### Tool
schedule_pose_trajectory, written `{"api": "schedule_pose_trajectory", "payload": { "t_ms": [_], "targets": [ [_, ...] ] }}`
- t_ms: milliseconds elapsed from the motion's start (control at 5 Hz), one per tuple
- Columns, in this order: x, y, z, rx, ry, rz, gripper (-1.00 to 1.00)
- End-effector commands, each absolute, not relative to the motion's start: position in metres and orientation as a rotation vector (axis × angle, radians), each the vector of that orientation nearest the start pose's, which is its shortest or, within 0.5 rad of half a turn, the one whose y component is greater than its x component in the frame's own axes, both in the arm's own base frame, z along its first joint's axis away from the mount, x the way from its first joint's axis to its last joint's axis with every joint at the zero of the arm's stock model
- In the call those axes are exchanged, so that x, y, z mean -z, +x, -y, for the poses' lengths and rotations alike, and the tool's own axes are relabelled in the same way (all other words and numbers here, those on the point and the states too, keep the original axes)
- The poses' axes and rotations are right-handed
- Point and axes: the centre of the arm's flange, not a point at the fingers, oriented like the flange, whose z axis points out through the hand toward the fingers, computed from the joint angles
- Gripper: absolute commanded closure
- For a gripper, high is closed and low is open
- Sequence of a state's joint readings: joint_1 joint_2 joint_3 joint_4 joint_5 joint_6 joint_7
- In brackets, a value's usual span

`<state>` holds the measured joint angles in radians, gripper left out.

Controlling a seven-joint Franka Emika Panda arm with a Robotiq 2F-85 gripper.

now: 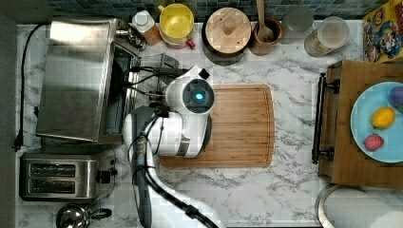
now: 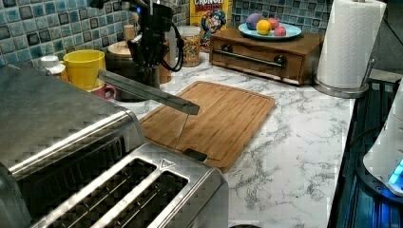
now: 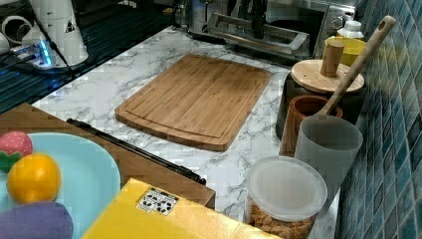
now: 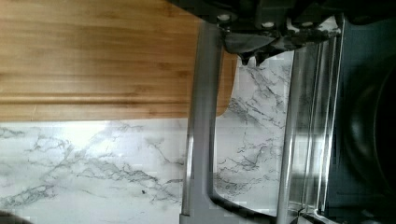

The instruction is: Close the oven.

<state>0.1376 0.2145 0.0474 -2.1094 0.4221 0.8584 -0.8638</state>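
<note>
Top view: straight down on white marble table [image 1: 266,190]. Left/right views: low, opposite ends, sharing rectangular bamboo cutting board [image 2: 214,118]. Wrist view: close, downward.

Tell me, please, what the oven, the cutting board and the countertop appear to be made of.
The oven looks like brushed stainless steel: grey, with a streaky sheen on top, and its open door has a see-through pane, probably glass. The cutting board looks like bamboo or light wood, with striped grain. The countertop looks like white marble with grey veins, possibly a laminate imitation.
</note>
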Motion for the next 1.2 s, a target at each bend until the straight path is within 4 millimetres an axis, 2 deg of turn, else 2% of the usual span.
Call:
{"api": "schedule_pose_trajectory", "payload": {
  "t_ms": [200, 400, 600, 800, 1000, 1200],
  "targets": [
    [-0.402, 0.554, -0.313, 0.232, -2.863, 0.275, 1.00],
    [-0.417, 0.542, -0.326, 0.326, -2.885, 0.314, 1.00],
    [-0.425, 0.535, -0.348, 0.324, -2.972, 0.354, 1.00],
    [-0.447, 0.523, -0.359, 0.455, -3.067, 0.303, 1.00],
    [-0.488, 0.500, -0.363, 0.590, -3.023, 0.252, 1.00],
    [-0.501, 0.488, -0.366, 0.682, -3.062, 0.227, 1.00]
  ]
}}
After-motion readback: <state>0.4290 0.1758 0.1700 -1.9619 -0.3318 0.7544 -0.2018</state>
